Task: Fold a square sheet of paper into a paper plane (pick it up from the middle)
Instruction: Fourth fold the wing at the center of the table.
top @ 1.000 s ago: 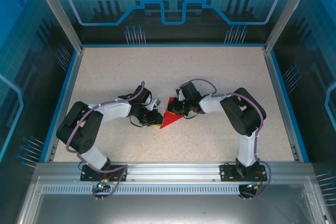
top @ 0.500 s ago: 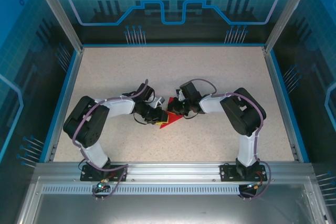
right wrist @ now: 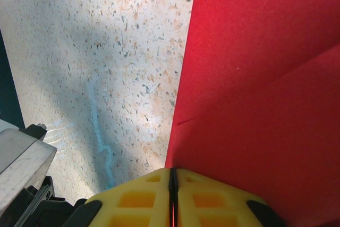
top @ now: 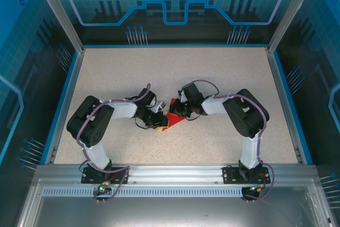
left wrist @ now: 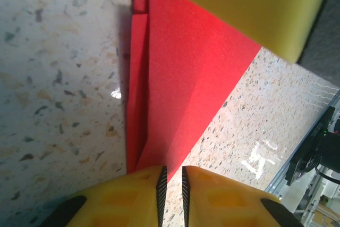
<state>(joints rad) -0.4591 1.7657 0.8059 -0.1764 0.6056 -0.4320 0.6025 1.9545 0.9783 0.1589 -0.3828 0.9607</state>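
Note:
The square sheet of paper (top: 175,122) is folded into a red wedge at the table's middle. In the left wrist view the paper (left wrist: 186,78) narrows to a point at my left gripper (left wrist: 171,176). Its yellow fingers stand a narrow slit apart with bare table showing between them. In the top view the left gripper (top: 161,123) sits at the paper's left edge. My right gripper (top: 178,112) is at the paper's far side. Up close the right gripper (right wrist: 172,176) is shut on the edge of the red paper (right wrist: 265,78). A right finger (left wrist: 255,9) rests on the paper.
The speckled table (top: 223,73) is bounded by a blue rim (top: 281,94) and slanted metal posts (top: 56,9). An aluminium rail (top: 175,176) runs along the near edge. A faint blue mark (right wrist: 101,131) is on the table left of the paper.
My left arm has swung right, bringing its gripper over the paper's left corner, so less red shows. The right arm has stayed where it was.

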